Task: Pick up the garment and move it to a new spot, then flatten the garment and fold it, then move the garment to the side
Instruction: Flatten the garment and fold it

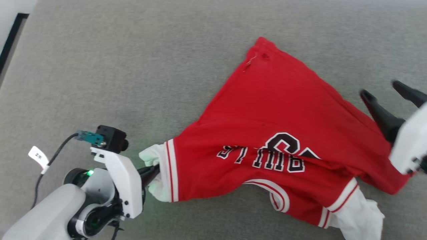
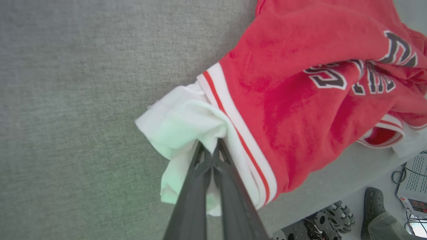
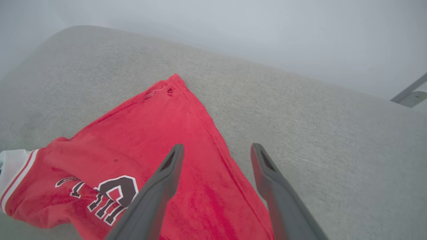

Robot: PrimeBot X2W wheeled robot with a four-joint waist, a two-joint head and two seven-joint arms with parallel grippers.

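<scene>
The garment [image 1: 277,133] lies rumpled on the grey fabric surface [image 1: 133,66], lettering [image 1: 277,155] up, and one red corner [image 1: 262,43] points away from the robot. Its long line runs side to side, sleeve to sleeve. At the near-left end the left gripper [image 1: 153,170] is pinched tight on one white sleeve [image 1: 156,191], fingers together with cloth bunched between them. On the far side the right gripper [image 1: 380,88] hangs with jaws wide apart and nothing in them. It straddles the red side edge, one finger over cloth and the other over bare grey. The other white sleeve [image 1: 360,213] lies closer to the robot's body than those open jaws. The right arm looks the nearer one for it, and would need to pull in and come down to match the left's hold.
</scene>
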